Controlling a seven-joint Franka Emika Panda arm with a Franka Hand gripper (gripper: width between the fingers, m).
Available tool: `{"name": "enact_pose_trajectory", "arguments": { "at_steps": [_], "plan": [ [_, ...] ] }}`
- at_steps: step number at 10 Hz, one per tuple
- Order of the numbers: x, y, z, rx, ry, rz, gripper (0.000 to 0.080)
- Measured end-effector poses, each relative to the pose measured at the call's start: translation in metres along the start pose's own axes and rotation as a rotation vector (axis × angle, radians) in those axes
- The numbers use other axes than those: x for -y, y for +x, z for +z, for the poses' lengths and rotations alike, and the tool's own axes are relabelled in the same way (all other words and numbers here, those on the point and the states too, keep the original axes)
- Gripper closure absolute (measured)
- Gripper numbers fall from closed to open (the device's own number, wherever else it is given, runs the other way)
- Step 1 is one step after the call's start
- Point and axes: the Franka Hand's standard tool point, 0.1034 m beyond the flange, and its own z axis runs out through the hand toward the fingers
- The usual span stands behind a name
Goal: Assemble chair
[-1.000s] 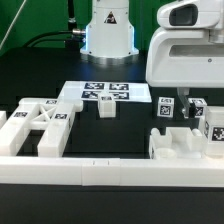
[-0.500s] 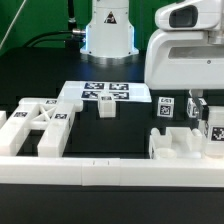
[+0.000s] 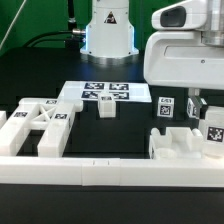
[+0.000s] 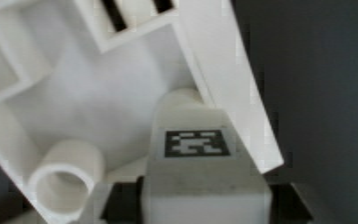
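1. On the exterior view's far left, the chair's frame (image 3: 35,125) lies flat on the table (image 3: 45,65), just behind the rail (image 3: 100,173). It sits where it sat a second ago.
2. Next comes the marker board (image 3: 105,92), with a loose block (image 3: 107,108) standing at its near edge. Neither has moved.
3. Toward the exterior view's right lies the big part (image 3: 176,145), with a tagged cube (image 3: 167,107) just behind it. Both are as they were.
4. Over the big part's right end hangs the gripper (image 3: 197,107).
   - A second ago its jaws stood wide astride a tagged piece. Now they are drawn in on it.
   - The arm (image 3: 185,50) has also turned slightly in place.
   - I judge that the grasp has just been made and turning the piece in place comes next, then letting go.
   - Whether the piece has left the table, I cannot tell.
5. The two views show different things.
   - The exterior view hides the grip, because the picture's right edge cuts it off, though the piece shows plainly below the arm.
   - The wrist view shows the grip. The piece (image 4: 197,150) faces the camera tag first, with the jaws pressed on both its flanks, so the gripper is clamped on it.
   - In the wrist view the big part (image 4: 140,70) rises close behind the piece, with a round socket (image 4: 60,178) beside it. Whether the piece touches the big part is unclear.
   - The wrist view shows nothing of the frame, the marker board or the loose block. Only the exterior view shows that the parts lie in two groups, well apart and unjoined.
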Motion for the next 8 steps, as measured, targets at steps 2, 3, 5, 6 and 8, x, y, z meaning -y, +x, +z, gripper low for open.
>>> {"name": "enact_pose_trajectory", "arguments": {
  "at_steps": [2, 3, 5, 6, 8],
  "plan": [
    [-0.0007, 0.0, 0.0006, -0.016, 0.033, 0.259, 0.0514],
    [-0.0005, -0.0001, 0.0004, -0.015, 0.036, 0.332, 0.0514],
    [0.0006, -0.0001, 0.0007, -0.01, 0.039, 0.6, 0.0514],
    [0.0007, 0.0, 0.0005, -0.007, 0.04, 0.638, 0.0514],
    [0.001, -0.0004, 0.0011, -0.003, 0.043, 0.679, 0.0392]
  ]
}}
